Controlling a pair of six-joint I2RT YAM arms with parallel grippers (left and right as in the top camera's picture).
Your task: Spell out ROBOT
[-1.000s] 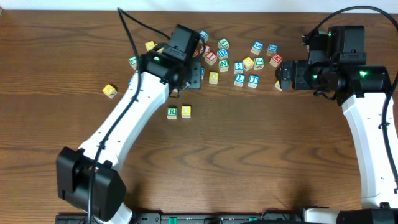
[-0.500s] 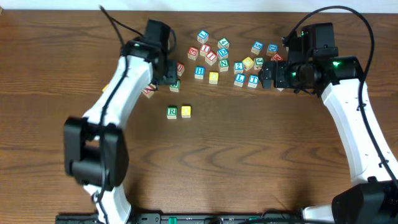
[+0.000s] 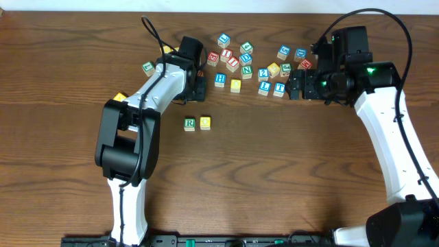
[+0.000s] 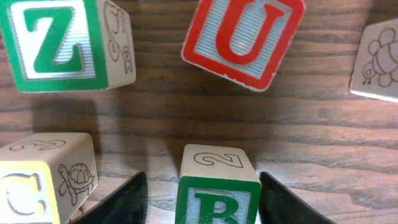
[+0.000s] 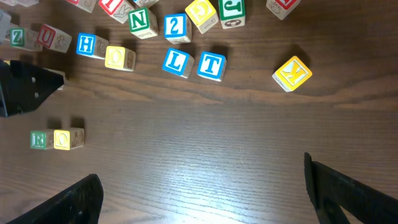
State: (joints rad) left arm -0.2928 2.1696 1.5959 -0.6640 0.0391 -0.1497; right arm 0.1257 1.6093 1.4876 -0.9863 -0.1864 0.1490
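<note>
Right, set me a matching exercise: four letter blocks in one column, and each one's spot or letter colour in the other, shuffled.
Column one:
1. B block
2. R block
3. T block
4. U block

Column two:
a. red letter, beside the Z block
b. blue letter, beside the L block
c. between the jaws of the left gripper
d. side by side with a yellow block, apart from the other blocks

Pairs: 1-c, 2-d, 3-b, 4-a.
</note>
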